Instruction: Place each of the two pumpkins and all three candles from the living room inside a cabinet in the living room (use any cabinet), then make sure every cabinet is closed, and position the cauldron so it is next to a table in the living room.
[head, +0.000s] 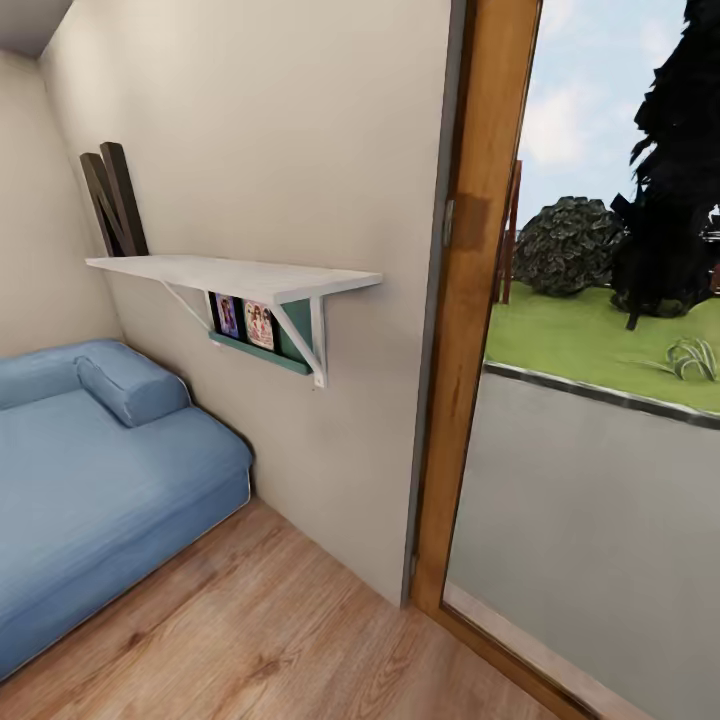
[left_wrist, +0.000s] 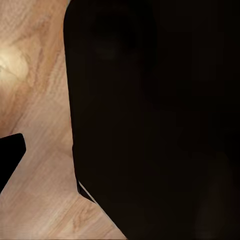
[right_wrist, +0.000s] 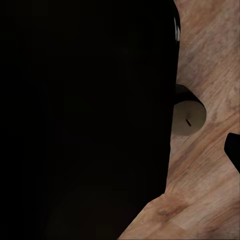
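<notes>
A candle underfoot while the robot faced the wrong corner

The head view showed a blue sofa (head: 100, 480), a white wall shelf (head: 235, 275) and a glass door (head: 590, 380), with no cabinet. In the right wrist view a pale candle (right_wrist: 189, 118) stood on the wooden floor (right_wrist: 210, 45), just beside a large black body hiding most of that view. The likely risk was knocking or rolling over it while turning. Whether either tool was spread or pressed together could not be told.

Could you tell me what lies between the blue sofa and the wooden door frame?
In the head view, between the blue sofa and wooden door frame: beige wall, white shelf and bare wooden floor.
</notes>
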